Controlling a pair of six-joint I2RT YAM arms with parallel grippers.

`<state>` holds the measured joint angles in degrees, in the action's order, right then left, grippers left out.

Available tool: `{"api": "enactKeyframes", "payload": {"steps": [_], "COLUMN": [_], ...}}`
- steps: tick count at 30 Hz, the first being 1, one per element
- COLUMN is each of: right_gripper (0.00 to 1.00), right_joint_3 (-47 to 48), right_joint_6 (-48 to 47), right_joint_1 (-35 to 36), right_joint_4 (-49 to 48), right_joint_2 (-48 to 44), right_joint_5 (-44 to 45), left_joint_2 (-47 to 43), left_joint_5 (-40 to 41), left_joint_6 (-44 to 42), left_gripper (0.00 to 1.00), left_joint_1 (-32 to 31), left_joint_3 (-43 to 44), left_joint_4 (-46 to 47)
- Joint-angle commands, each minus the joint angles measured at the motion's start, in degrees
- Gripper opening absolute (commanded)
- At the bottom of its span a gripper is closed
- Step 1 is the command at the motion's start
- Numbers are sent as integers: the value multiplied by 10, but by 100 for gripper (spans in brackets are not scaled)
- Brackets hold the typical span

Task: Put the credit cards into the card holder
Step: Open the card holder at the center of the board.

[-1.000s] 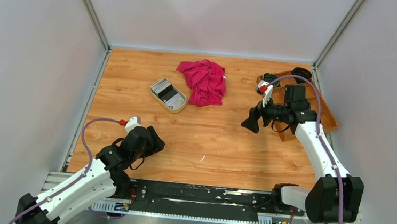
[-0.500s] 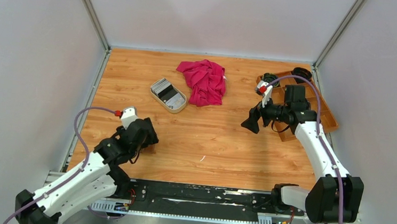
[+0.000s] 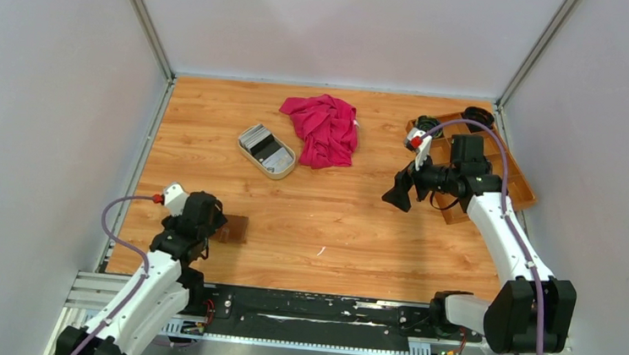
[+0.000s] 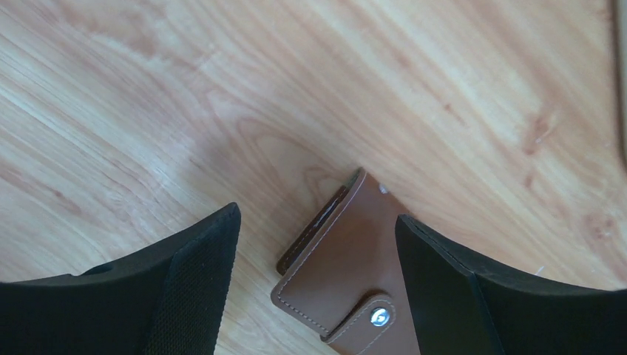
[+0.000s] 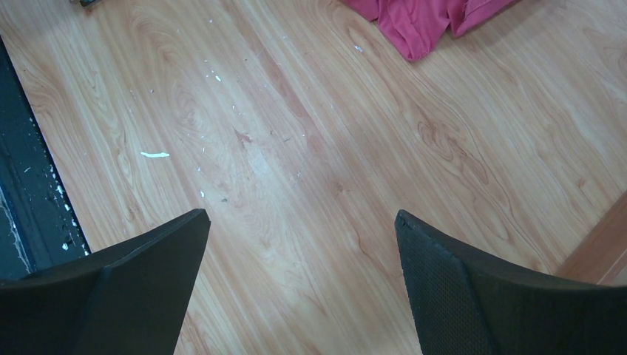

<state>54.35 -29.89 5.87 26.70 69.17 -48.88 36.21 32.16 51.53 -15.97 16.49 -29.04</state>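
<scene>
The brown leather card holder (image 3: 233, 229) lies flat and snapped shut on the table at the front left; in the left wrist view (image 4: 347, 270) its snap tab faces up. My left gripper (image 3: 219, 223) is open just above it, and the holder lies between its fingers, apart from both. The credit cards (image 3: 264, 146) sit stacked in a beige oval dish (image 3: 278, 173) at mid-back. My right gripper (image 3: 398, 195) is open and empty, held above bare table at the right (image 5: 302, 222).
A crumpled pink cloth (image 3: 323, 127) lies right of the dish; its edge shows in the right wrist view (image 5: 421, 18). A wooden compartment tray (image 3: 522, 187) with dark items stands at the back right. Grey walls enclose the table.
My left arm has moved left and down, partly uncovering the card holder, which now lies between its open fingers. The right arm has not moved.
</scene>
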Motion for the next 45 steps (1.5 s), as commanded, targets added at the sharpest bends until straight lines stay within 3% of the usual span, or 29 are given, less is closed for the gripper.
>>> {"api": "enactKeyframes", "payload": {"steps": [1,5,8,12,18,32,45], "right_gripper": [100,100,100,100,100,100,100], "right_joint_3": [-9,-9,-9,-8,-9,-11,-13], "right_joint_6": [-13,-13,-13,-13,-14,-17,-10], "right_joint_1": [9,9,9,9,9,9,46], "right_joint_4": [13,13,14,15,15,17,22], "right_joint_2": [-11,-11,-11,-12,-10,-3,37], "right_joint_5": [-4,-5,-4,-4,-7,-11,-49], "left_joint_2": [10,22,30,36,38,107,51], "left_joint_5": [-115,-164,-225,-292,-347,-398,-403], "left_joint_6": [-16,-4,10,21,35,23,74], "left_gripper": [80,74,58,45,34,32,36], "left_joint_1": [37,37,37,37,35,-36,-104], "left_joint_3": [-37,-51,-69,-89,-107,-115,-114], "left_joint_4": [80,96,119,147,175,269,278]}}
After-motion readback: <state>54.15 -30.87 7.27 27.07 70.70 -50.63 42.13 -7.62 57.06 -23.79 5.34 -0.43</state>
